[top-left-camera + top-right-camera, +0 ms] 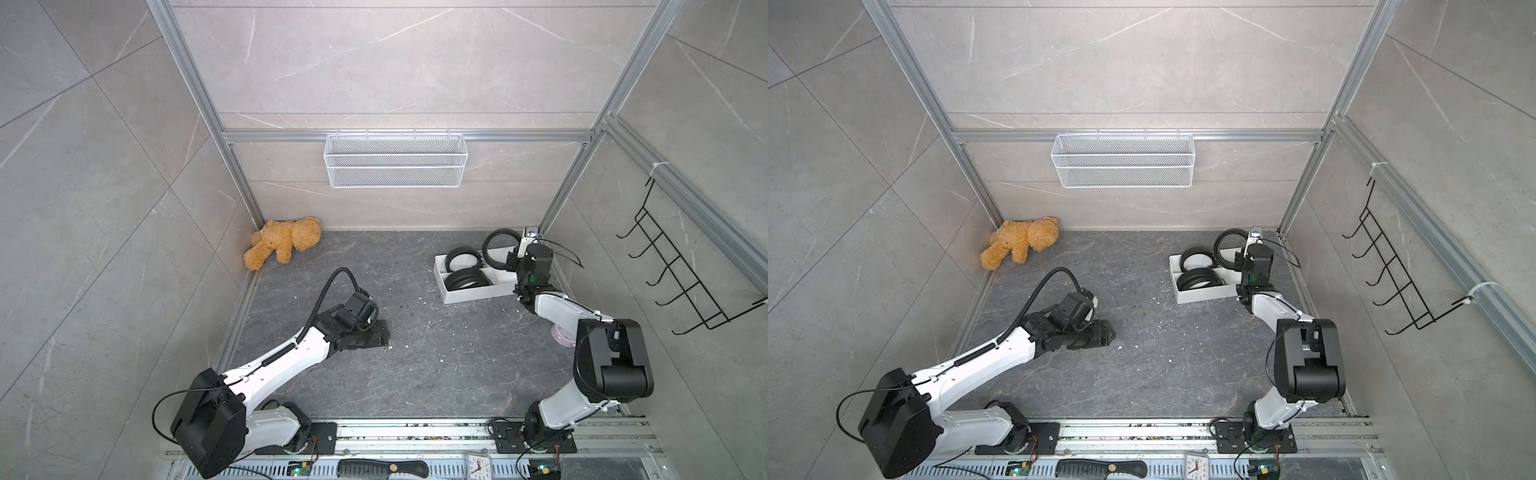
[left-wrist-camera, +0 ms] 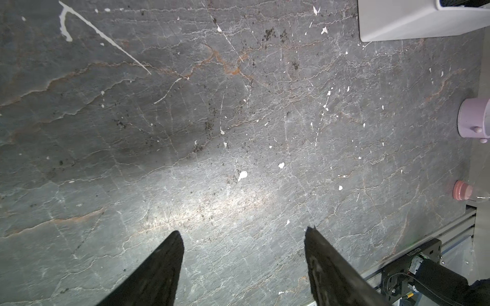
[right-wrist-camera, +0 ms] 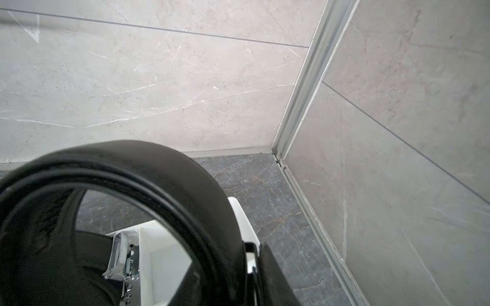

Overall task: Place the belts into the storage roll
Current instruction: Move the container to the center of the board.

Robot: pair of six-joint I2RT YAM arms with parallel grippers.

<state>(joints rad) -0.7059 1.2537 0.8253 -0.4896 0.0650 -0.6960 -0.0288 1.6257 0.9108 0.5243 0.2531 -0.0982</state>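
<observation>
The storage roll (image 1: 469, 297) (image 1: 1200, 296), a white divided tray, lies at the back right of the floor. Two coiled black belts (image 1: 461, 257) (image 1: 467, 279) rest in its compartments. A third coiled belt (image 1: 500, 247) (image 1: 1229, 245) (image 3: 159, 169) stands on edge over the tray's far end, with my right gripper (image 1: 513, 259) (image 3: 246, 254) shut on its rim. I cannot tell whether it touches the tray bottom. A shiny buckle (image 3: 122, 254) shows through the ring. My left gripper (image 1: 384, 332) (image 2: 243, 233) hangs open and holds nothing, low over the bare floor at mid-left.
A teddy bear (image 1: 282, 245) lies in the back left corner. A white wire-mesh basket (image 1: 395, 160) hangs on the back wall and a black hook rack (image 1: 673, 270) on the right wall. A lilac object (image 2: 474, 119) sits by the right arm. A comb (image 1: 382, 469) and a clock (image 1: 478, 467) lie on the front rail.
</observation>
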